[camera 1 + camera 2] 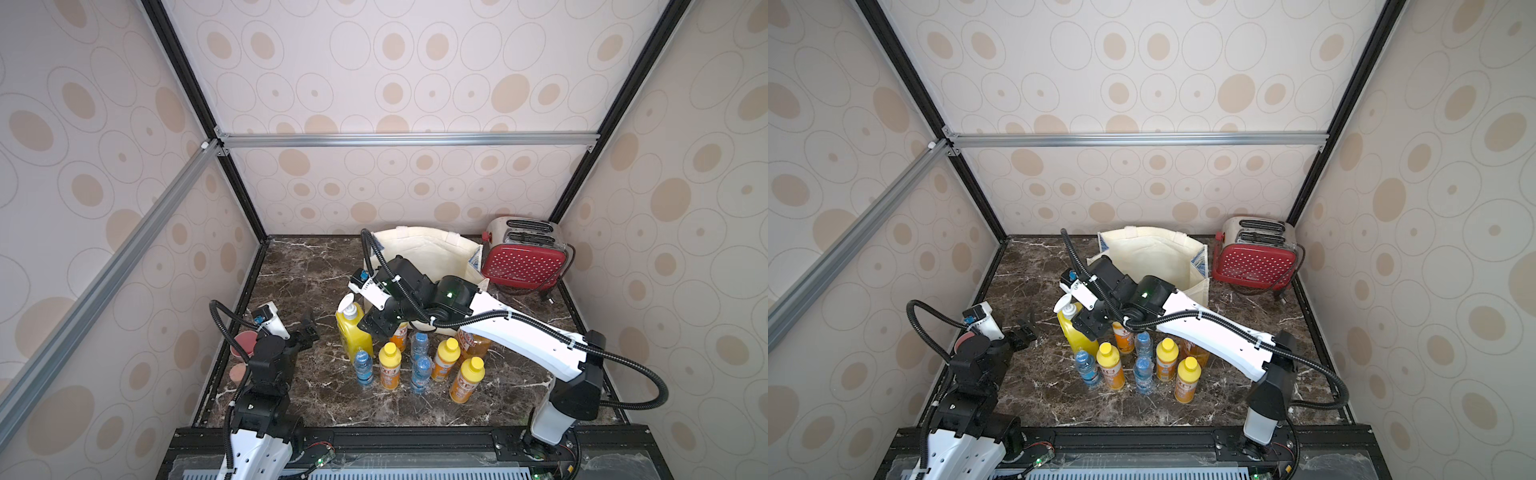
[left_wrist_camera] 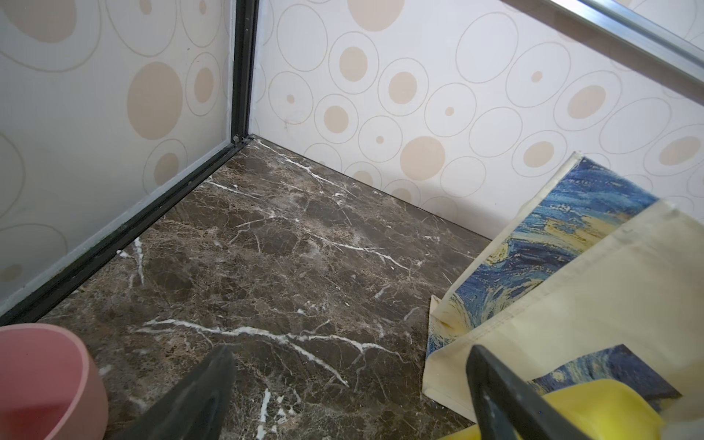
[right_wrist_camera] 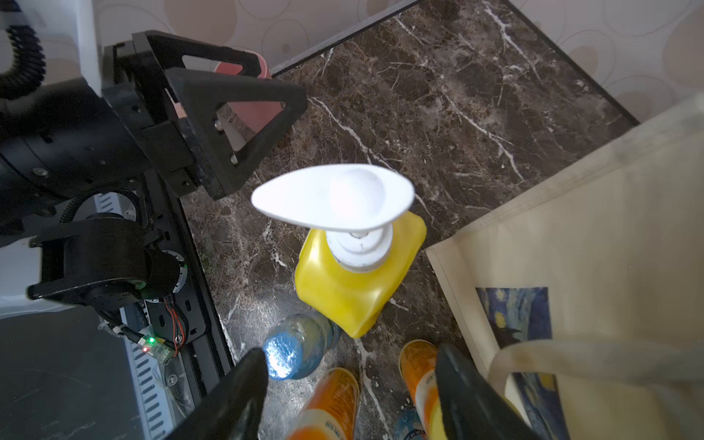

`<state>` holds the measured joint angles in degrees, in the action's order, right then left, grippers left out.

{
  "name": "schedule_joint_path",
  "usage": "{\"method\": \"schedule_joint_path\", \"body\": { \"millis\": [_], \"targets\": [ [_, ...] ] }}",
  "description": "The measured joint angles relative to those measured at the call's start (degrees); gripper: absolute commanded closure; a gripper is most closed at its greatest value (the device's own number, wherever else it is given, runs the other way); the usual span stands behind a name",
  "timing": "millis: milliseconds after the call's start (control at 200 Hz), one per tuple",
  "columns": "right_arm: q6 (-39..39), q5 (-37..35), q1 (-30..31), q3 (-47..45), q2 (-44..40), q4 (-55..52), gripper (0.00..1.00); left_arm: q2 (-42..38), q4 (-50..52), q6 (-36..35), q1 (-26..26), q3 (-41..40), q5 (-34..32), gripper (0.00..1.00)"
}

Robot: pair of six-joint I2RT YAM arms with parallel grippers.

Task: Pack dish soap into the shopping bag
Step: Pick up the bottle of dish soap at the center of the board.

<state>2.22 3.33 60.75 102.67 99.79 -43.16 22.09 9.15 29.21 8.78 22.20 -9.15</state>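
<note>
The dish soap stands mid-table: a big yellow pump bottle (image 1: 353, 332) (image 3: 354, 282), small orange yellow-capped bottles (image 1: 390, 365) (image 1: 1167, 359) and an amber bottle (image 1: 473, 343) half hidden under my right arm. Behind them the cream shopping bag (image 1: 428, 253) (image 2: 571, 285) stands with its mouth open. My right gripper (image 1: 376, 326) (image 3: 352, 352) hovers open over the cluster, just right of the yellow bottle, with an orange bottle (image 3: 327, 404) below its gap, not gripped. My left gripper (image 1: 307, 328) (image 2: 350, 354) is open and empty, left of the yellow bottle.
Clear blue-capped water bottles (image 1: 363, 368) (image 3: 293, 354) stand among the soap bottles. A red dotted toaster (image 1: 523, 257) sits at the back right beside the bag. A pink cup (image 1: 245, 344) (image 2: 42, 377) stands by the left wall next to my left arm.
</note>
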Motion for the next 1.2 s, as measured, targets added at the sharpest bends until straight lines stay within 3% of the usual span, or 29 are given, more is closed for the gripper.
{"method": "schedule_joint_path", "body": {
  "millis": [336, 911, 1042, 1202],
  "targets": [
    [0.39, -0.24, 0.70, 1.20, 4.48, 4.66, 0.29, 2.69, -1.25, 0.17, 0.00, -0.07, 3.48, 0.05],
    [5.38, -6.78, 0.70, -9.01, 4.22, 23.52, 0.38, 2.60, -2.64, 0.17, 0.00, -0.35, 5.11, 0.05],
    [6.12, -7.17, 0.70, -9.92, 4.20, 26.05, 0.45, 2.60, -2.71, 0.17, 0.00, -0.59, 5.22, 0.05],
    [6.60, -7.48, 1.05, -10.91, 4.20, 28.39, 0.65, 2.45, -2.71, 0.15, 0.00, -0.68, 5.22, 0.05]
  ]
}}
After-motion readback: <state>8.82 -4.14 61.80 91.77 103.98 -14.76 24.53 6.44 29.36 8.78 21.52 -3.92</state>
